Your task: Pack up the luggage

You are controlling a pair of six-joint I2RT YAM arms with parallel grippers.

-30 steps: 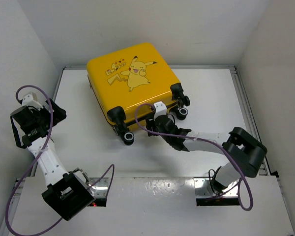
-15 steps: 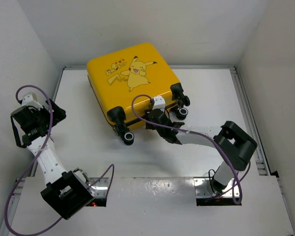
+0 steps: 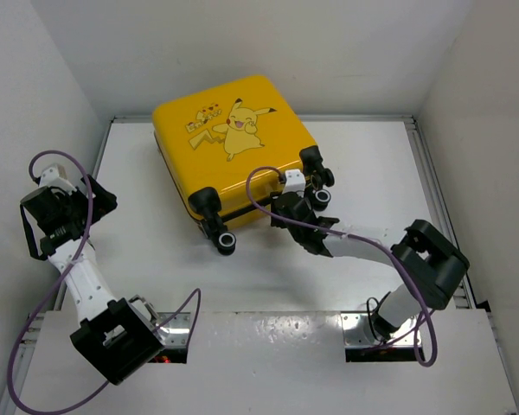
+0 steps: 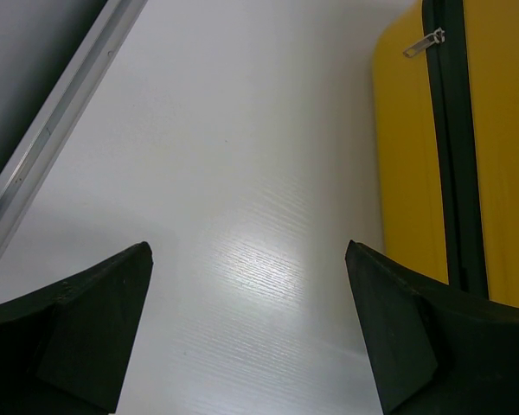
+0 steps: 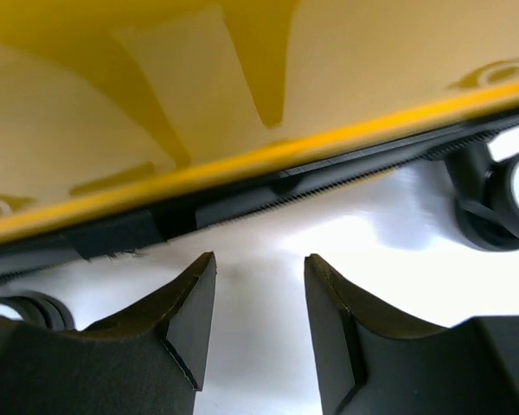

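The yellow luggage (image 3: 229, 143) lies closed on the table, Pikachu side up, its black wheels (image 3: 223, 240) toward me. My right gripper (image 3: 281, 212) is open and empty, low at the wheel edge between the two wheel pairs. In the right wrist view its tips (image 5: 259, 264) sit just short of the black zipper seam (image 5: 242, 203) under the yellow shell (image 5: 259, 78). My left gripper (image 3: 99, 201) is open and empty at the far left, apart from the case. The left wrist view shows the case's side (image 4: 415, 173) with a silver zipper pull (image 4: 424, 41).
White walls close in the table on three sides, with a metal rail (image 3: 419, 164) along the right edge and another on the left (image 4: 52, 130). A wheel (image 5: 502, 194) stands right of my right fingers. Bare white tabletop (image 3: 156, 251) lies between the arms.
My right gripper has shifted a little to the right along the wheel edge of the luggage. The left arm has hardly moved and the case has stayed put.
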